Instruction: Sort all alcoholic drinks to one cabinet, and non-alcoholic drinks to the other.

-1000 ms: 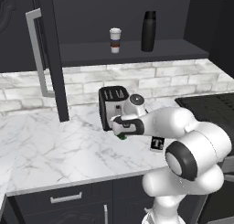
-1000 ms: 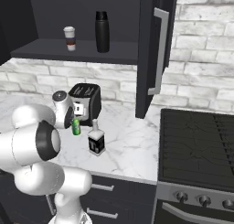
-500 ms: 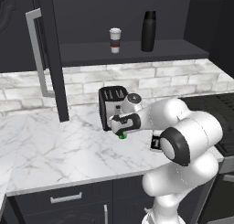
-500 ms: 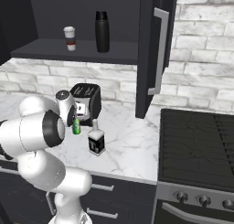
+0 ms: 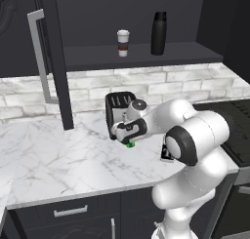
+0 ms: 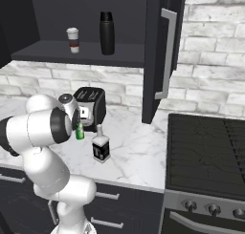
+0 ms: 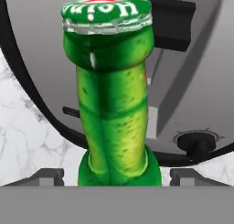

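Note:
The green beer bottle (image 7: 114, 109) stands upright on the counter in front of the toaster, its capped neck rising between my fingertips. My gripper (image 7: 117, 175) is open, with a finger on each side of the bottle's shoulder and a small gap on both sides. From the base views the hand (image 5: 128, 134) hides most of the green bottle (image 5: 130, 145) (image 6: 80, 131). The squat pale bottle (image 6: 101, 148) stands just right of it. A coffee cup (image 5: 123, 43) and a black flask (image 5: 158, 33) stand on the open cabinet's shelf (image 5: 97, 57).
A black-and-silver toaster (image 6: 91, 106) sits right behind the green bottle. The cabinet's doors (image 5: 49, 57) (image 6: 160, 51) hang open on either side over the counter. A stove (image 6: 206, 147) lies to the right. Marble counter (image 5: 53, 160) spreads to the left.
The arm's elbow has swung in over the counter, and the hand has shifted slightly left and settled around the green bottle. The bottles, cup and flask have not moved.

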{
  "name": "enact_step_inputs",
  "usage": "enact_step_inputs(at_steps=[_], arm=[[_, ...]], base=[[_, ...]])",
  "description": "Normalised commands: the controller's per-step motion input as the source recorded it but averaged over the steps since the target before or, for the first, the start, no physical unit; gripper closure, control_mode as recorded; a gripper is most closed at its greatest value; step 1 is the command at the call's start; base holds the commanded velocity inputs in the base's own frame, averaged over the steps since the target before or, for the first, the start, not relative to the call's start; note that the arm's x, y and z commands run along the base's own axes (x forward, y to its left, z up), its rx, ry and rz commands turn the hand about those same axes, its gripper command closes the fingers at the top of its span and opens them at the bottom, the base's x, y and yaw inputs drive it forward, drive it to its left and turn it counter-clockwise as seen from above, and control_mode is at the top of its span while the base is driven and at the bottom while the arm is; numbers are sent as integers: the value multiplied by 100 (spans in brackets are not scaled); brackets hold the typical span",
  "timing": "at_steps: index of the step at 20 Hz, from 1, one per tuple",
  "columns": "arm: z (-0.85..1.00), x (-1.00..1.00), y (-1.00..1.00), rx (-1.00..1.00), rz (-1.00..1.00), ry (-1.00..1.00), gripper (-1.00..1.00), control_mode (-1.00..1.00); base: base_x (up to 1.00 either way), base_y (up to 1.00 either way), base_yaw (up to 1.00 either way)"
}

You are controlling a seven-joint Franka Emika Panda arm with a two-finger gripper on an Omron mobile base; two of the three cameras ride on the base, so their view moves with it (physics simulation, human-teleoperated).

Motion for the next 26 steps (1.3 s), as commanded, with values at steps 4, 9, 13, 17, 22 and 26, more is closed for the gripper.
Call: enact_step_inputs(at_steps=[4, 9, 13, 17, 22, 26], arm=[[-6, 6, 2, 0, 0, -2, 100, -100], [-4, 0, 0, 0, 0, -1, 100, -100], [0, -15, 0, 0, 0, -1, 100, -100], [0, -31, 0, 0, 0, 0, 100, -100], [7, -26, -11, 0, 0, -3, 100, -100], [19, -24, -16, -2, 1, -12, 100, -100]], base=[[0, 0, 0], [0, 0, 0], [0, 0, 0], [0, 0, 0], [0, 0, 0], [0, 0, 0]])
